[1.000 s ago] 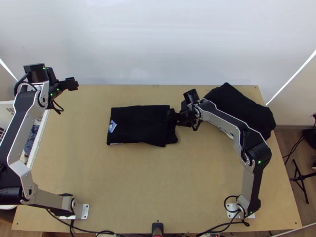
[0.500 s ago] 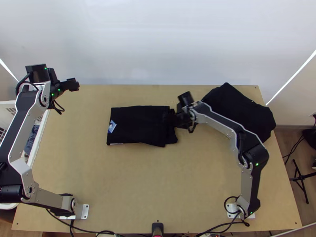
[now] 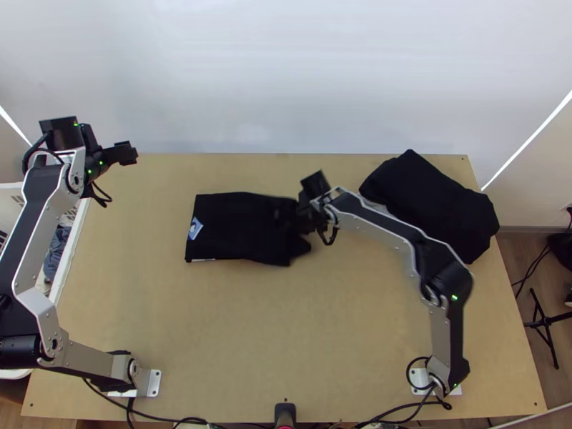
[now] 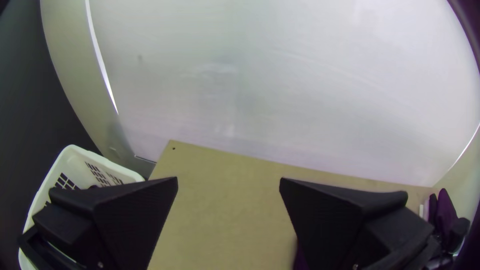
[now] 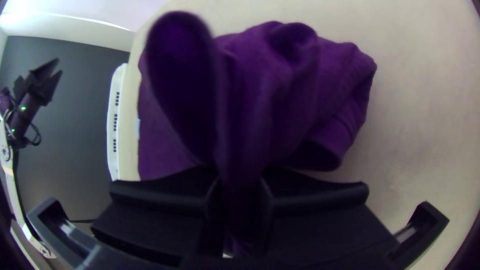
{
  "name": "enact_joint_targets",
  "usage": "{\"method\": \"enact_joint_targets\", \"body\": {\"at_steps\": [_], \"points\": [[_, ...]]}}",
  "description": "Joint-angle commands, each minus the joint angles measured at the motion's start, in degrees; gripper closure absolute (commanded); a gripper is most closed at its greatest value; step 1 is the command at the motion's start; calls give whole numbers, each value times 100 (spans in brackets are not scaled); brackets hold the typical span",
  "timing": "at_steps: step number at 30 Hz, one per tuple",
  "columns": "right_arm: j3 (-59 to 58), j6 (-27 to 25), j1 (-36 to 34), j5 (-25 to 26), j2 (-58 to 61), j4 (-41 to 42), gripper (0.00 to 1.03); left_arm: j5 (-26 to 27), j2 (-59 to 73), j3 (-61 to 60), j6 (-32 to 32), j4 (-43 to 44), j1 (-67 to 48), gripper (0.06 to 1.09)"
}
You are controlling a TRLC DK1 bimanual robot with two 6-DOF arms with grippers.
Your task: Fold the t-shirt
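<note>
1. In the top view, the t-shirt (image 3: 239,225) is seen laid on the table (image 3: 236,322), left of the middle, folded into a flat, roughly rectangular dark parcel. A small blue-and-white patch (image 3: 194,229) is shown near its left edge.
2. At the parcel's right end, the cloth is covered in part by the right gripper (image 3: 289,213), and a loose corner is left jutting out toward the near side.
3. In the right wrist view, the grip itself is revealed: a gathered ridge of the t-shirt is pinched between the two fingers of the right gripper (image 5: 240,182). Around that ridge, the cloth is raised into rounded, rumpled folds, more uneven than the parcel looks from above.
4. The left gripper (image 3: 129,153) is seen from above near the table's far left corner, well apart from the t-shirt.
5. In the left wrist view, the fingers of the left gripper (image 4: 228,185) are seen spread wide, with the bare tabletop visible between them.
6. Beside the table's left edge, a white basket (image 4: 105,162) with slotted walls is shown; blue cloth (image 3: 56,254) is seen inside it from above.
7. On the table's far right, a second dark cloth heap (image 3: 436,204) is shown in the top view, apart from the parcel.
</note>
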Motion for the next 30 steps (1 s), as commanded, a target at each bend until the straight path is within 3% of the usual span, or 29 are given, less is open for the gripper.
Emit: {"method": "enact_joint_targets", "body": {"at_steps": [1, 5, 9, 15, 20, 24, 30], "points": [[185, -37, -204, -34, -995, 97, 100, 11, -17, -19, 18, -1, 168, 10], [1195, 51, -389, -456, -1162, -756, 100, 20, -8, -54, 18, -1, 177, 10], [2030, 490, -784, -992, -1162, -1160, 100, 73, -17, -62, 0, -1, 186, 10], [2909, 684, -1628, -1106, -1188, -1670, 100, 161, -35, -115, -35, 8, 203, 10], [3797, 666, -2560, -1502, -1056, -2303, 100, 293, -35, -133, -52, 78, 212, 10], [3911, 438, -3166, -1818, -1136, -2522, 100, 416, -17, -133, -70, 175, 194, 10], [3902, -441, -3940, -2354, -1285, -3076, 100, 556, -8, -168, -114, 263, 133, 10]]}}
